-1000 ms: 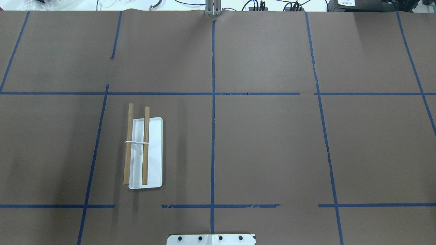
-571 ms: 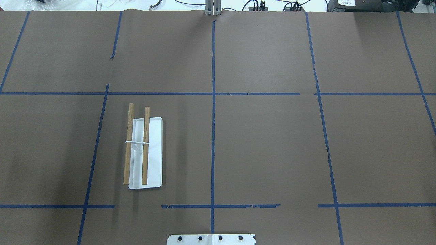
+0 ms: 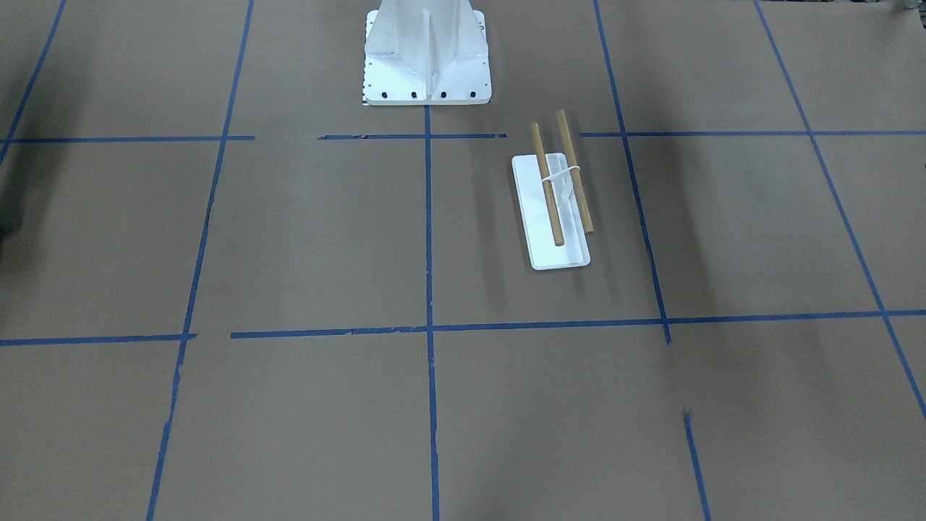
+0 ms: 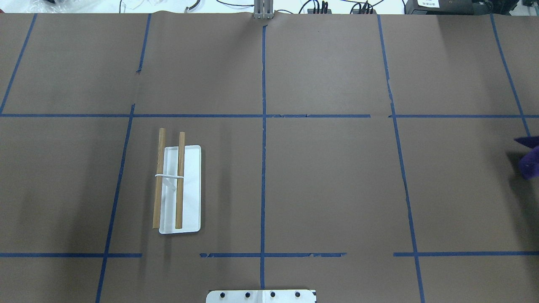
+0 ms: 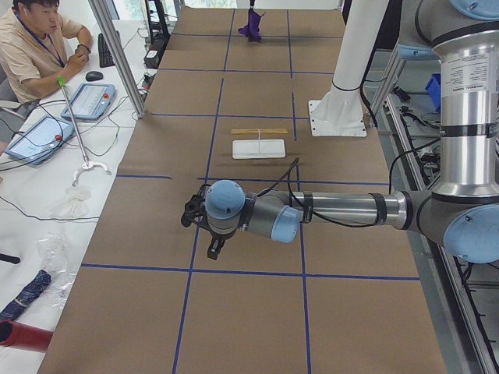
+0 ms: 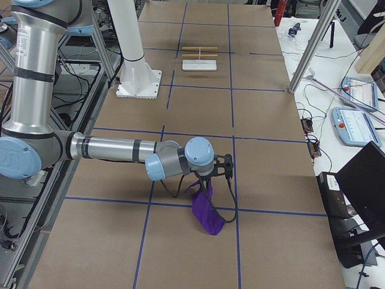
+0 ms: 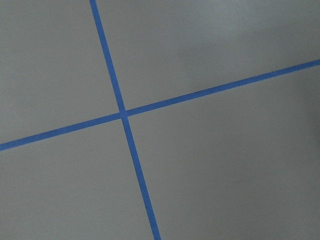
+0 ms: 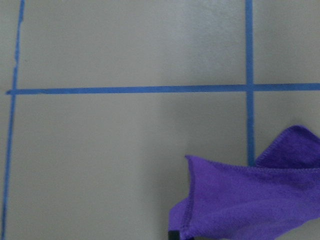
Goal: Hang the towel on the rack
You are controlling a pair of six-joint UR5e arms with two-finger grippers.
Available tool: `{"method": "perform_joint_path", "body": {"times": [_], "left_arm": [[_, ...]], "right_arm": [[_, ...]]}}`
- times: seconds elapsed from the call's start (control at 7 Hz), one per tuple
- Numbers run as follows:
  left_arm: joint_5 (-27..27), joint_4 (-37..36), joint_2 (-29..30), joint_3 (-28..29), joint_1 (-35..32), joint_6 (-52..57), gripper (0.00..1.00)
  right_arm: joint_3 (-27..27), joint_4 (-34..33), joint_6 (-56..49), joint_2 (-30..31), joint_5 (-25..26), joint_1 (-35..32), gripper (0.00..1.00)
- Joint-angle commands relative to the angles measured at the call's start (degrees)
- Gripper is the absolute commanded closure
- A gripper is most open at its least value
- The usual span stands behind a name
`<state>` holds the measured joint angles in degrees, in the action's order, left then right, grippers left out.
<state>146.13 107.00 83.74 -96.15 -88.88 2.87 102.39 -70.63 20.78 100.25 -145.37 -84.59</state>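
Note:
The rack [image 4: 180, 189] stands on the robot's left half of the table, with a white flat base and two light-brown dowels; it also shows in the front view [image 3: 557, 210]. The purple towel [image 6: 207, 211] hangs limp from my right gripper [image 6: 212, 174] above the table at the right end. Its edge shows at the right border of the overhead view [image 4: 529, 162] and fills the lower right of the right wrist view [image 8: 250, 200]. My left gripper [image 5: 193, 214] hovers over bare table far from the rack; it is open.
The white metal pedestal [image 3: 427, 51] with bolt holes stands at the robot's side, mid-table. Blue tape lines [image 7: 125, 112] cross the brown paper. An operator [image 5: 31, 47] sits beside the table's far side, with pendants on a side bench.
The purple towel's edge has come into the overhead view at its right border, where only bare table showed before. The rack has not moved.

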Motion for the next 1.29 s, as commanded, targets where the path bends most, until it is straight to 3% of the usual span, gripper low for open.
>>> {"method": "perform_joint_path", "body": {"times": [0.0, 0.29, 0.43, 0.57, 0.86, 1.14], "left_arm": [[2.8, 11.1, 0.3, 0.0, 4.1, -15.5, 0.0], [2.3, 29.4, 3.2, 0.4, 12.8, -43.6, 0.0], [2.0, 32.2, 8.0, 0.4, 17.6, -57.6, 0.0], [2.1, 33.0, 12.5, 0.0, 19.6, -68.3, 0.0], [0.4, 33.0, 19.5, 0.2, 26.1, -75.9, 0.0], [-10.6, 37.2, 23.3, 0.4, 32.2, -82.9, 0.0]], "right_arm": [[10.3, -0.4, 20.6, -4.2, -2.5, 8.3, 1.0], [10.9, -0.4, 42.5, -19.1, -1.5, 17.8, 1.0], [10.7, -0.4, 52.3, -25.8, 0.9, 22.8, 1.0], [10.9, -0.4, 62.7, -31.5, 6.3, 28.8, 1.0], [12.2, -0.4, 72.9, -38.3, 14.7, 37.7, 1.0], [12.1, -0.4, 74.2, -40.4, 20.4, 42.2, 1.0]]}}
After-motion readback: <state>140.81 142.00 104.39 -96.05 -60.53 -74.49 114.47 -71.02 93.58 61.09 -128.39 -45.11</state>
